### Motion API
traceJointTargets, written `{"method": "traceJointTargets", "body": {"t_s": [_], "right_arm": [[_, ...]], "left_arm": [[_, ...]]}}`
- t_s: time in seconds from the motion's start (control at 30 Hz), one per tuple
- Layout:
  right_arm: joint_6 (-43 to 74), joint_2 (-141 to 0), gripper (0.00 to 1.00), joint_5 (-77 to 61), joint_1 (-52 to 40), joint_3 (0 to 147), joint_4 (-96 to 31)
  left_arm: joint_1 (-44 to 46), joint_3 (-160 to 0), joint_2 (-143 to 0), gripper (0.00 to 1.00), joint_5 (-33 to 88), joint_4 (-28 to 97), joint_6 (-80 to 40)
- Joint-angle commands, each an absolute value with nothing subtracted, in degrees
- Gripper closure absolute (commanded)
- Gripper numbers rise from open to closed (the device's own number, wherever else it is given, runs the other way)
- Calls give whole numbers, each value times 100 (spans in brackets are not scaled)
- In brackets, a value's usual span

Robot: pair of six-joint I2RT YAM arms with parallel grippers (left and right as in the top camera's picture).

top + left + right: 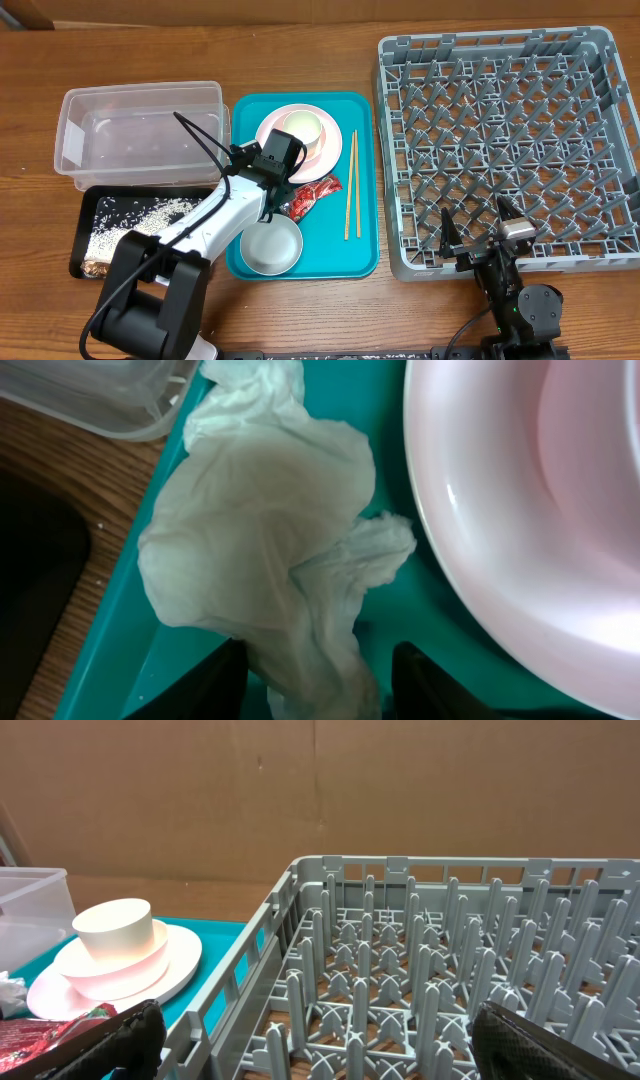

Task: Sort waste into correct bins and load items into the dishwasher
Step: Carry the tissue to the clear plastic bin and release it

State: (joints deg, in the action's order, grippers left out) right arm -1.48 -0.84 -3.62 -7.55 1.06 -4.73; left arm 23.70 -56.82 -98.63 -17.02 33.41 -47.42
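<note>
My right gripper hangs wide open over the near edge of the grey dish rack, which spreads ahead of it. My left gripper is closing on the crumpled white tissue above the teal tray, pink plate just right.

the serving tray is teal all over — every other colour sits against it. on it: a pale pink plate, a cream cup, a shiny red wrapper, a crumpled white tissue, pale wooden chopsticks and a whitish bowl. left of it, a clear tub and a black tray speckled with whitish grains. right of it, a grey rack — a grid of pegs.
</note>
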Motion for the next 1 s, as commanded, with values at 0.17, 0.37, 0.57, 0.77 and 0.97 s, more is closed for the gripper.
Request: {"method": "traceJointTargets", "body": {"t_s": [0.17,0.37,0.57,0.77,0.97], "right_arm": [[-132,-16,0,-368,-781,45,-447],[-132,-16,0,-368,-781,45,-447],[-132,-16,0,-368,-781,45,-447],[-132,-16,0,-368,-781,45,-447],[-132,-16,0,-368,-781,45,-447]], "left_arm": [[2408,-5629,-9931,76,-1859,3312,-4624],[2408,-5699,-9913,96,-1820,3319,-4501],[2408,-6399,-9561,96,-1693,3964,-4322],[2401,-7459,-9017,96,-1695,4466,-3734],[2220,-7854,-8772,96,-2228,4484,-3273]]}}
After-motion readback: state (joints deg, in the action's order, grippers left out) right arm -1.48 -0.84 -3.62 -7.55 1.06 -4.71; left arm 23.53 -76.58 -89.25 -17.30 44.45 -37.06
